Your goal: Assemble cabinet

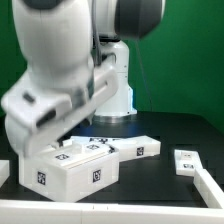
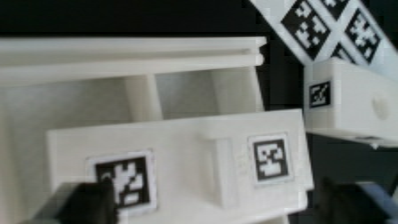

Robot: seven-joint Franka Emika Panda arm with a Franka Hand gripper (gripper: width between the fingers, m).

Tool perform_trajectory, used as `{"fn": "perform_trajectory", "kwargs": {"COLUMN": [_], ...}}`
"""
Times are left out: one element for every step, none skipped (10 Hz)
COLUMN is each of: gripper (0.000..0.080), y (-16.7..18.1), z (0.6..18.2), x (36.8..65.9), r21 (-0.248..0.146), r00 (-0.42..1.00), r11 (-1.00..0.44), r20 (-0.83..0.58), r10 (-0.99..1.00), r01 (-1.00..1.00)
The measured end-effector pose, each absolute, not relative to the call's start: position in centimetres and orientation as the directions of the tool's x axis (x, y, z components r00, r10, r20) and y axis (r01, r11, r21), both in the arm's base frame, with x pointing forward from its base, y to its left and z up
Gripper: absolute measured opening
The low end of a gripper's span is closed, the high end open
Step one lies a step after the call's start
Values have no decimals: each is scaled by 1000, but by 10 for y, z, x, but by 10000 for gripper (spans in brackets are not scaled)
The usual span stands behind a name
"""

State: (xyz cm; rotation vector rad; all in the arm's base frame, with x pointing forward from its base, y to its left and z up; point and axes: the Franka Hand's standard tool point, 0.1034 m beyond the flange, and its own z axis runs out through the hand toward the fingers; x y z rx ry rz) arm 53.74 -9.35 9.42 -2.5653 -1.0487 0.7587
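Observation:
The cabinet's white box [image 1: 72,168] lies on the black table at the front of the exterior view's left, with square tags on its top and front. In the wrist view the box [image 2: 187,150] fills the middle, with two tags on its near face. My gripper [image 2: 222,212] is open just above it. One dark finger [image 2: 79,205] is at one edge of the face, and the other [image 2: 368,200] stands clear of the opposite edge. In the exterior view the blurred arm [image 1: 55,80] hangs over the box and hides most of the fingers.
A smaller white tagged block [image 1: 140,148] lies beside the box and also shows in the wrist view [image 2: 356,100]. Another white part [image 1: 186,160] lies at the exterior view's right. The marker board [image 2: 329,25] lies behind. A white rim [image 1: 205,190] borders the table's front.

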Motion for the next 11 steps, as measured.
{"fn": "perform_trajectory", "kwargs": {"gripper": [646, 646, 769, 794, 794, 799, 799, 796, 796, 796, 796], "y": [-92, -92, -92, -91, -91, -91, -90, -85, -83, -83, -83], "z": [96, 92, 91, 91, 91, 91, 97, 95, 87, 88, 88], "x": [531, 519, 521, 522, 521, 527, 535, 525, 510, 513, 514], "r21": [-385, -399, -400, -399, -400, -373, -280, -220, -225, -231, -229], "r00": [638, 643, 641, 641, 640, 657, 706, 756, 763, 761, 761], "r11": [-711, -715, -713, -713, -713, -719, -738, -764, -774, -772, -772], "r20": [-319, -322, -321, -321, -321, -301, -223, -139, -150, -155, -153], "r10": [701, 695, 697, 698, 698, 691, 672, 640, 628, 630, 630], "r01": [588, 574, 576, 577, 577, 586, 614, 606, 592, 592, 593]}}
